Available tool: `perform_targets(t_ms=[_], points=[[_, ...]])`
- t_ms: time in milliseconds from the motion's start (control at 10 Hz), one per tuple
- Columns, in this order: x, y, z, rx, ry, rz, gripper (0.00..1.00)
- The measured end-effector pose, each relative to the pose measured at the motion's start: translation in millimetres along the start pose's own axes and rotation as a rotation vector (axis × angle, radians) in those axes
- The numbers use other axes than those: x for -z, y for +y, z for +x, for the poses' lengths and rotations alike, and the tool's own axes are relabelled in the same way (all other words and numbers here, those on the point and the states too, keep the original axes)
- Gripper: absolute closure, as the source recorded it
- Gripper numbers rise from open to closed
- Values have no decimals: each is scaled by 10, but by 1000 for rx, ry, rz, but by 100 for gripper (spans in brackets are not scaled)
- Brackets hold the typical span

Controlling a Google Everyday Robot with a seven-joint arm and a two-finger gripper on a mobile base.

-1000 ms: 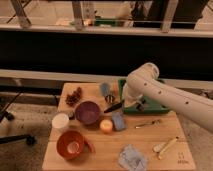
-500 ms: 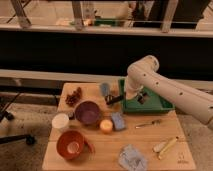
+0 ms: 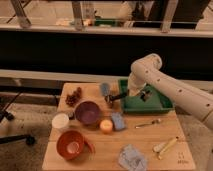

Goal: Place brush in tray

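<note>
My gripper (image 3: 131, 93): closed on the brush (image 3: 119, 96), over the left rim of the tray (image 3: 162, 105). Brush: handle juts out past the rim toward the table (image 3: 150, 145). Risk: released here, it may tip out.

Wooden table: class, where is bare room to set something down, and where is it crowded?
Free: the front strip between orange bowl and grey cloth. Crowded: around purple bowl. The gripper, shut on the brush, is over the tray by its left rim.
</note>
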Motion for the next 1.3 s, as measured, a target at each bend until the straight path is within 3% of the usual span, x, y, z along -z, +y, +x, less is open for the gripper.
perform_targets(t_ms=[400, 800, 1300], points=[[-117, -195, 401, -59, 24, 10, 100], [-360, -53, 760, -123, 64, -11, 100], [-548, 49, 909, -163, 70, -36, 100]])
